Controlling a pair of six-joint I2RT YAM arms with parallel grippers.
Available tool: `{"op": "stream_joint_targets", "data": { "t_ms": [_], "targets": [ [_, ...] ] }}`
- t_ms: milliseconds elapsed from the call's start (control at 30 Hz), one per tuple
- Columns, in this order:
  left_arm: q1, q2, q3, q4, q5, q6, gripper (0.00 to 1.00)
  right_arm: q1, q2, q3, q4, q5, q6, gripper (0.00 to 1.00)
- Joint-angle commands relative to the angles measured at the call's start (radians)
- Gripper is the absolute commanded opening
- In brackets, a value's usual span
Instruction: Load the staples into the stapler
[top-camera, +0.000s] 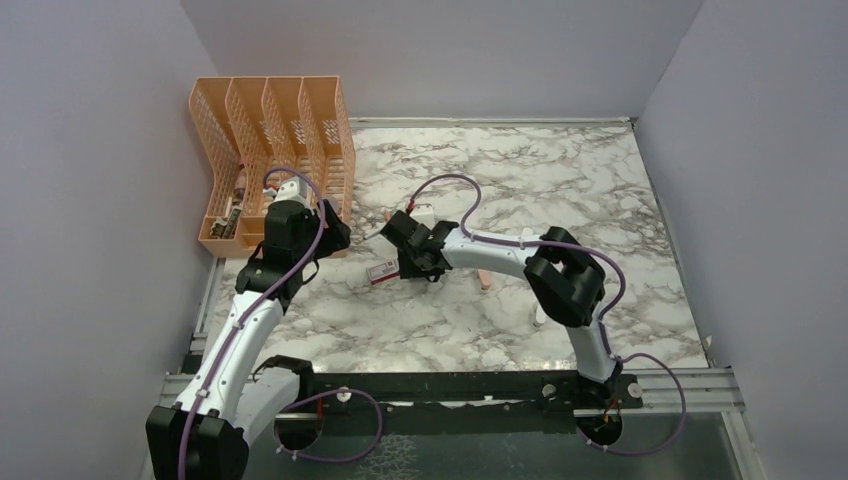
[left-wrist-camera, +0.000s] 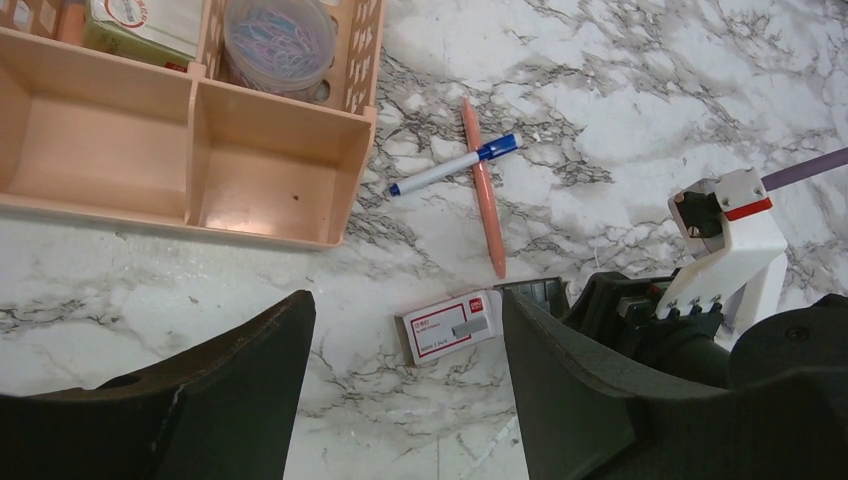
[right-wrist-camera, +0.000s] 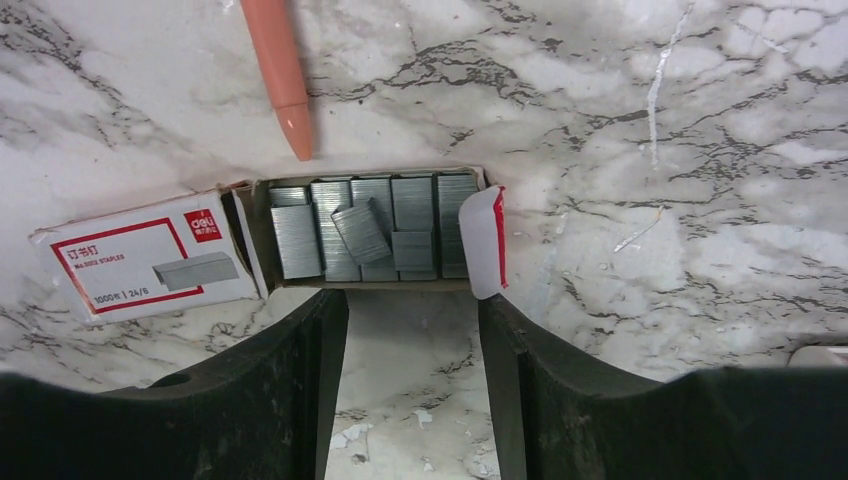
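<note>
Risky pinch coming up!
Top view: right gripper (top-camera: 408, 265) over the red-and-white box (top-camera: 383, 272), mid-frame. Left wrist: left gripper (left-wrist-camera: 405, 300) gaping, empty. Right wrist: jaws apart, nothing held; staples (right-wrist-camera: 375, 225) centre-frame, one strip (right-wrist-camera: 360, 232) askew, so an off-line pinch could scatter them.

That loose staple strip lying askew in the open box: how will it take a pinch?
Probably stiff but brittle: the strip is a short piece. Its smooth metal likely slips. The small card box may slide along.
</note>
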Motion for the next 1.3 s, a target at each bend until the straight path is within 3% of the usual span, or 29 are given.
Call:
{"op": "stream_joint_targets", "data": {
  "t_ms": [0, 233, 433, 500, 600, 767, 1000, 1267],
  "targets": [
    [-0.007, -0.006, 0.039, -0.015, 0.005, 0.011, 0.7, -0.008, -0.066, -0.016, -0.023, 0.078, -0.014, 0.56],
    [-0.01, -0.008, 0.067, -0.013, 0.089, 0.012, 0.71, -0.054, -0.363, -0.149, -0.059, 0.188, -0.03, 0.71],
    [-0.013, -0.001, 0.079, 0.013, 0.25, 0.016, 0.75, -0.221, -0.619, -0.334, -0.087, 0.211, -0.032, 0.92],
    [-0.016, 0.01, 0.072, 0.03, 0.332, 0.022, 0.76, -0.29, -0.693, -0.389, -0.105, 0.199, -0.031, 0.94],
    [-0.017, 0.029, 0.056, 0.041, 0.44, 0.029, 0.76, -0.378, -0.759, -0.46, -0.126, 0.173, -0.017, 0.95],
    [-0.019, 0.027, 0.053, 0.024, 0.526, 0.066, 0.79, -0.403, -0.773, -0.527, -0.126, 0.158, -0.012, 0.94],
    [-0.024, 0.015, 0.026, 0.046, 0.52, 0.029, 0.8, -0.406, -0.691, -0.554, -0.051, 0.134, -0.006, 0.9],
    [-0.076, 0.061, -0.015, 0.149, 0.512, -0.079, 0.8, -0.411, -0.565, -0.546, 0.015, 0.139, 0.041, 0.74]
  ]
}}
